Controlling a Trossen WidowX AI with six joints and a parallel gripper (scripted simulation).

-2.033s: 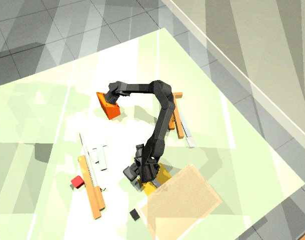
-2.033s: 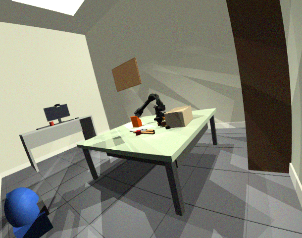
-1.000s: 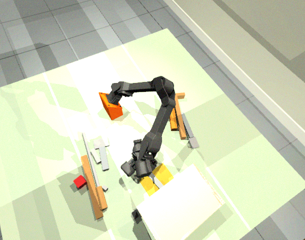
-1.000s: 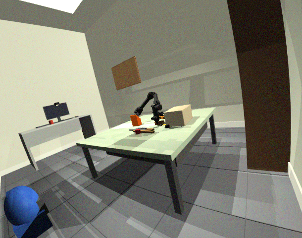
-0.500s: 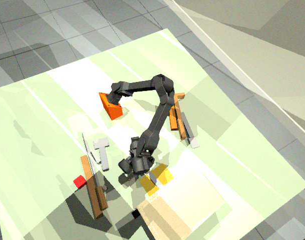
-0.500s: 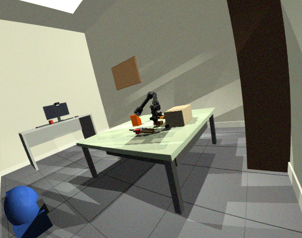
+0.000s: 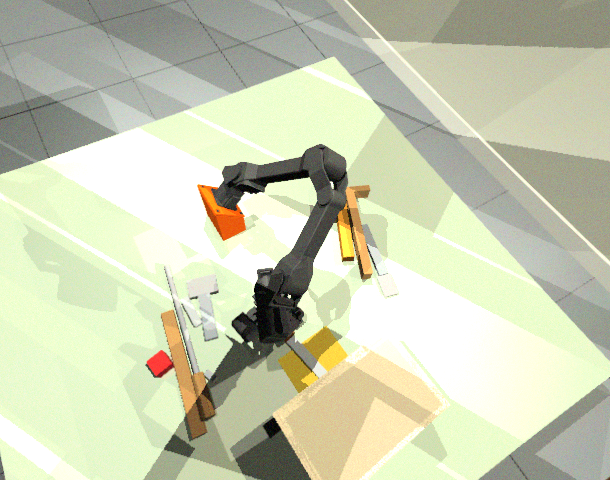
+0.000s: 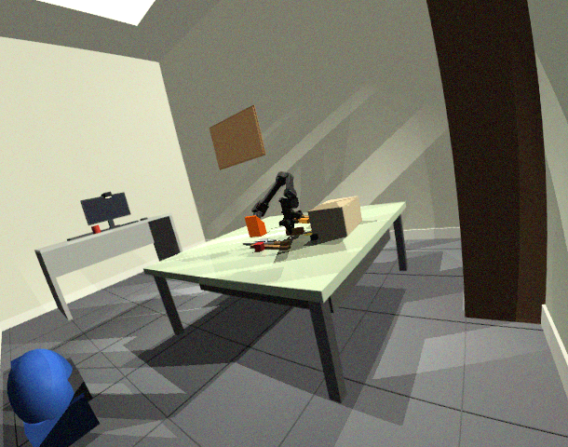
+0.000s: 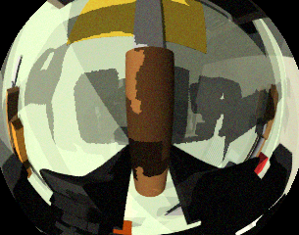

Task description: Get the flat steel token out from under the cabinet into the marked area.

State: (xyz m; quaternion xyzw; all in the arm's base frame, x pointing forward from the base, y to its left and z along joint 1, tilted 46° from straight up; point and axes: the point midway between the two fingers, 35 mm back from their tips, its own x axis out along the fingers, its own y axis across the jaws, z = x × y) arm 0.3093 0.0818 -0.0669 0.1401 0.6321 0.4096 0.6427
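My gripper (image 7: pixel 288 336) (image 8: pixel 288 233) (image 9: pixel 148 148) is shut on the brown handle (image 9: pixel 150 98) of a tool, low over the table in front of the cabinet. The tool's flat grey blade (image 7: pixel 304 355) (image 9: pixel 149 24) runs from the handle across the yellow marked area (image 7: pixel 327 347) (image 9: pixel 185 31) towards the cabinet (image 7: pixel 362 418) (image 8: pixel 329 223). In the top view the blade meets the cabinet's front top edge; its far end is hidden. The steel token cannot be made out in any view.
A red block (image 7: pixel 159 363) (image 8: pixel 259 247), wooden bars (image 7: pixel 184 377), a thin grey rod (image 7: pixel 184 325) and a grey T-shaped piece (image 7: pixel 202 286) lie on one side. A yellow bar (image 7: pixel 345 237), an L-shaped wooden piece (image 7: pixel 359 232) and a pale-ended grey tool (image 7: pixel 388 285) lie opposite. A black block (image 7: pixel 271 427) adjoins the cabinet.
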